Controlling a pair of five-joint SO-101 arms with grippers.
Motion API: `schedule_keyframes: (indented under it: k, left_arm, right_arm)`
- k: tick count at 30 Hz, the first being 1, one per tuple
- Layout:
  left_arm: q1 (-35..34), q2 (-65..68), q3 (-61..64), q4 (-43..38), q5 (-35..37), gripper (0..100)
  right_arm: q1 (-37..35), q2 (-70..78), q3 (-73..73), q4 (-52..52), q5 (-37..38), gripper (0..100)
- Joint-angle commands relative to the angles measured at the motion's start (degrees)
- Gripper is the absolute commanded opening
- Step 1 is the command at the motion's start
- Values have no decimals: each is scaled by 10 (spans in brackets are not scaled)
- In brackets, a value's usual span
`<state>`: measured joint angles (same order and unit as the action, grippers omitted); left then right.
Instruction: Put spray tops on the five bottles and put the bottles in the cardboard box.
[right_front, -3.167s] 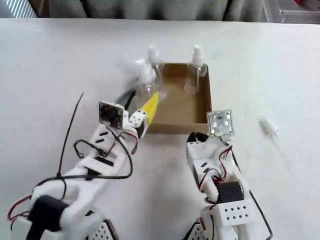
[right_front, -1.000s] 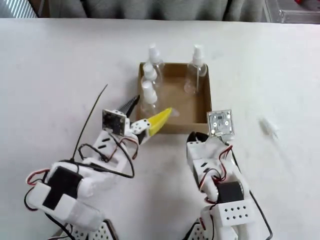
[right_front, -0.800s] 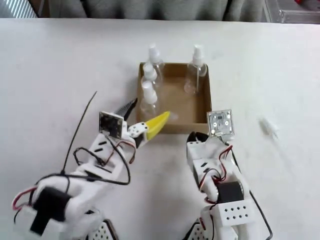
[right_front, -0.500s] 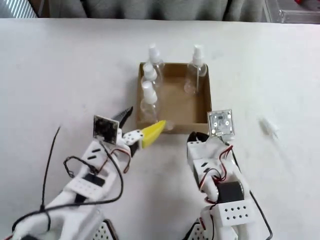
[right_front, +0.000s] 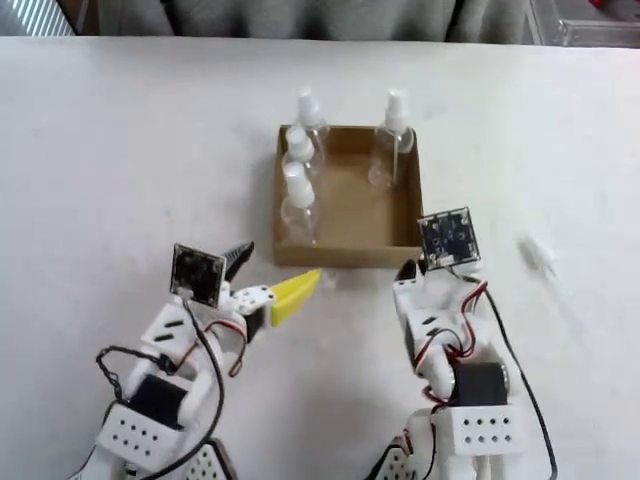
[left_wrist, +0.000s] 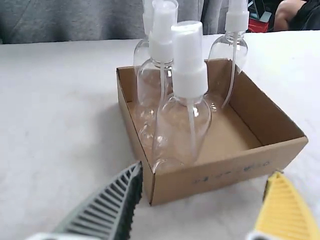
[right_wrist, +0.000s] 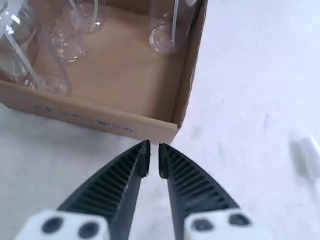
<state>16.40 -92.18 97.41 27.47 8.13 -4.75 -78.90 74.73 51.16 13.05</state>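
The cardboard box (right_front: 355, 212) sits mid-table with several clear bottles standing in it, each with a white spray top. Three line its left wall (right_front: 298, 195) and one stands at the far right corner (right_front: 392, 140). My left gripper (right_front: 281, 266) hovers open just short of the box's near left corner, holding nothing. In the left wrist view its grey and yellow fingers (left_wrist: 112, 207) frame the box wall (left_wrist: 225, 170) and the nearest bottle (left_wrist: 182, 105). My right gripper (right_wrist: 153, 160) is shut and empty, just short of the box's near right corner (right_wrist: 175, 127).
A small white-and-clear part (right_front: 540, 255) lies loose on the table to the right of the box, also seen as a small white part (right_wrist: 310, 156) in the right wrist view. Bare white tabletop (right_front: 130, 150) surrounds the box.
My left gripper let go of a bottle, which now stands at the box's left wall, and has drawn back toward the near edge. The right wrist has shifted slightly.
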Motion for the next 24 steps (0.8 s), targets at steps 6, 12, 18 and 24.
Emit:
schedule_keyframes:
  k: [6, 12, 18, 24]
  left_arm:
    - [0, -124, -4, 182, 2, 362]
    - [0, -120, -4, 239, 2, 361]
    - [4, -120, -4, 302, 2, 354]
    - [2, -120, -4, 310, 2, 115]
  right_arm:
    - [97, 0, -113, 60, 94, 17]
    - [196, 3, -142, 58, 154, 17]
    - [239, 117, -159, 10, 202, 18]
    - [292, 371, -287, -32, 251, 18]
